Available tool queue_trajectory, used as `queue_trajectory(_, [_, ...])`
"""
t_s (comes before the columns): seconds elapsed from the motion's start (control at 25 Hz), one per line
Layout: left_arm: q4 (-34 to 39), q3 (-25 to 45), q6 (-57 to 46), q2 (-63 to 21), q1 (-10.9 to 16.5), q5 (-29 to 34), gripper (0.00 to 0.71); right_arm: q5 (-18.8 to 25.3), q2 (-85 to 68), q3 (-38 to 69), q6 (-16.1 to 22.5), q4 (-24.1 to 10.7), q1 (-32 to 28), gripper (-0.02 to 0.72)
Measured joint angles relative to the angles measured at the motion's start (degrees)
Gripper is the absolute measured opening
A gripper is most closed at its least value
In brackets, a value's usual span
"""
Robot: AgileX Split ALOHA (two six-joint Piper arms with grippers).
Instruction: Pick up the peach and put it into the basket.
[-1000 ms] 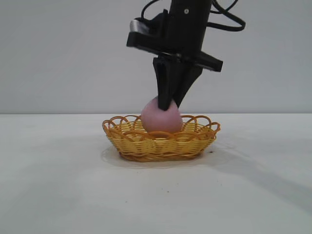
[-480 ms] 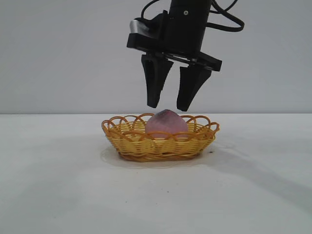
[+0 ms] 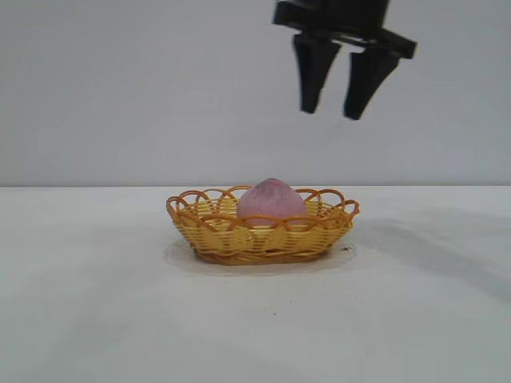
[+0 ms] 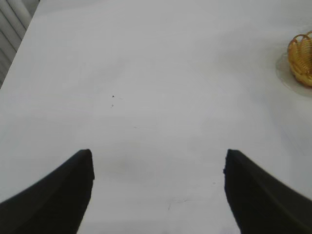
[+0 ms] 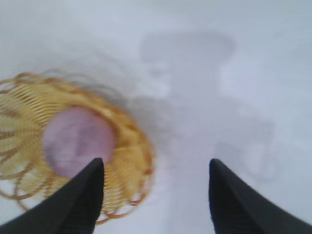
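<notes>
The dusty-pink peach [image 3: 271,199] lies inside the orange-yellow wicker basket [image 3: 215,231] at the middle of the white table. My right gripper [image 3: 331,112] hangs open and empty well above the basket, up and to the right of the peach. In the right wrist view the peach [image 5: 78,139] sits in the basket [image 5: 134,161] below, beside one finger, and the gripper [image 5: 156,168] is over the basket's edge and bare table. My left gripper [image 4: 158,158] is open and empty over bare table, with only the basket's rim [image 4: 301,58] far off in its view.
The white table [image 3: 96,303] spreads flat around the basket. A plain grey wall stands behind it. Small dark specks [image 4: 113,96] mark the table surface in the left wrist view.
My right gripper opened and let go of the peach, which settled into the basket. The gripper then rose and moved to the right, away from the basket.
</notes>
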Motion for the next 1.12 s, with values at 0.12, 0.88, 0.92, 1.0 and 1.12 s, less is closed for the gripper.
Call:
queue_trajectory(0.12, [0.0, 0.0, 0.0, 0.0, 0.0, 0.0, 0.495, 0.0, 0.0, 0.0, 0.0, -0.49, -3.6, 0.403])
queue_trajectory(0.88, [0.0, 0.0, 0.0, 0.0, 0.0, 0.0, 0.495, 0.55, -9.0, 0.0, 0.02, 3.38, -12.51, 0.403])
queue_trajectory(0.92, [0.0, 0.0, 0.0, 0.0, 0.0, 0.0, 0.495, 0.55, -10.67, 0.0, 0.13, 3.38, -12.51, 0.403])
queue_trajectory(1.0, [0.0, 0.0, 0.0, 0.0, 0.0, 0.0, 0.495, 0.67, -14.07, 0.0, 0.75, 3.38, -12.51, 0.403])
queue_trajectory(1.12, [0.0, 0.0, 0.0, 0.0, 0.0, 0.0, 0.495, 1.03, -20.02, 0.0, 1.09, 3.38, -12.51, 0.403])
